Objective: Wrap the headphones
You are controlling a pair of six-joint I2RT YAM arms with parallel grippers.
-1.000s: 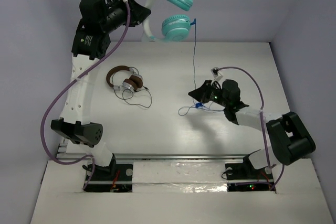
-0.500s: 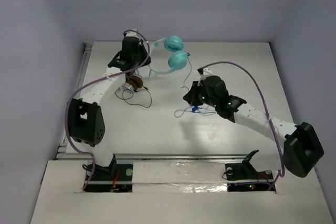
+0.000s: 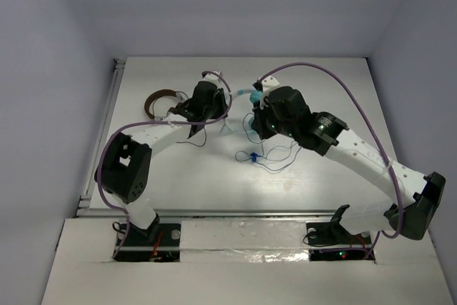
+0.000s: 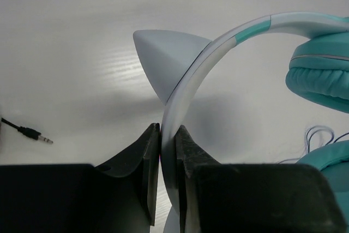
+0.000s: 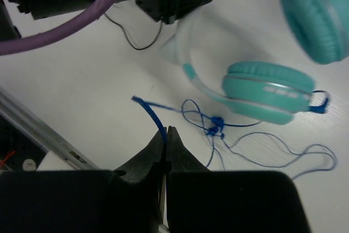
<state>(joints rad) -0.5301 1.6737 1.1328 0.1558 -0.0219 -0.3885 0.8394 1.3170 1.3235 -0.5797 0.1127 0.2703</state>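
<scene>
The headphones have teal ear cups (image 5: 267, 94) and a white headband (image 4: 218, 42) with a pointed cat ear (image 4: 163, 64). They lie low over the table's middle, mostly hidden under my arms in the top view, where only a bit of teal (image 3: 246, 95) shows. My left gripper (image 4: 168, 135) is shut on the headband; it also shows in the top view (image 3: 214, 110). My right gripper (image 5: 166, 132) is shut on the thin blue cable (image 5: 150, 113), just in front of the cups. The rest of the cable lies in loose loops with a knot (image 3: 271, 155) on the table.
Brown-banded headphones (image 3: 161, 98) lie at the back left, their black cable (image 3: 187, 138) trailing under my left arm. Its black jack plug (image 4: 32, 132) lies left of my left fingers. Grey walls close in the table on three sides.
My left arm has swung down and brought the headphones from high at the back to the table's middle. My right gripper has risen with the blue cable.
</scene>
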